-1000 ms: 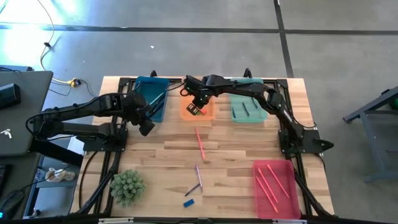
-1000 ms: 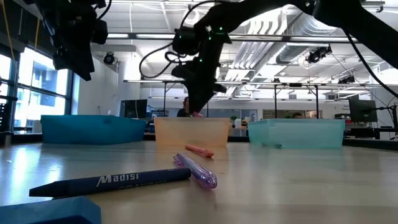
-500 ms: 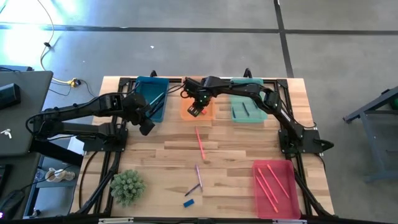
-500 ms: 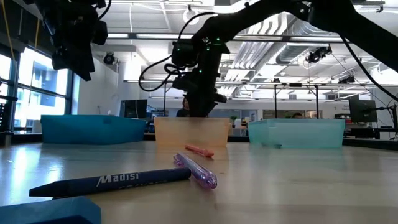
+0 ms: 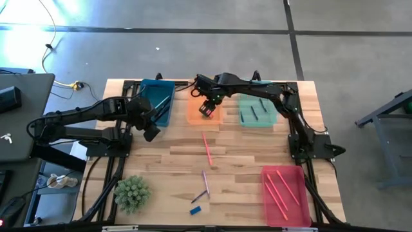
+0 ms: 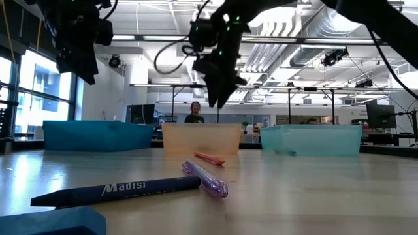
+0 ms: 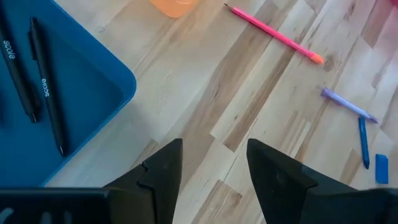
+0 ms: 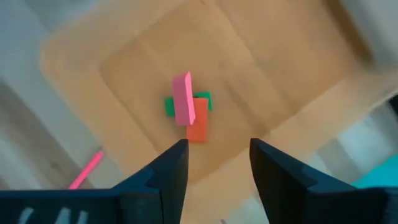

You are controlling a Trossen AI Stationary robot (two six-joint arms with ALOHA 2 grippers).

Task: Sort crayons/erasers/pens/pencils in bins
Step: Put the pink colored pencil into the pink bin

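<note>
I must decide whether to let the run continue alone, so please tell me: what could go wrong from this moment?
1. The pink eraser lies stacked across the green eraser and an orange-red one in the orange bin; it may slide off them.
2. The blue eraser sits near the table's front edge, close to a dark crayon; a careless pick could push it off.

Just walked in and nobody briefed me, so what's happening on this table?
The robot is sorting stationery into bins. The right gripper hangs open and empty over the orange bin, where pink, green and orange-red erasers lie piled. The left gripper waits open beside the blue bin. A pink pencil lies unsorted on the table.
</note>
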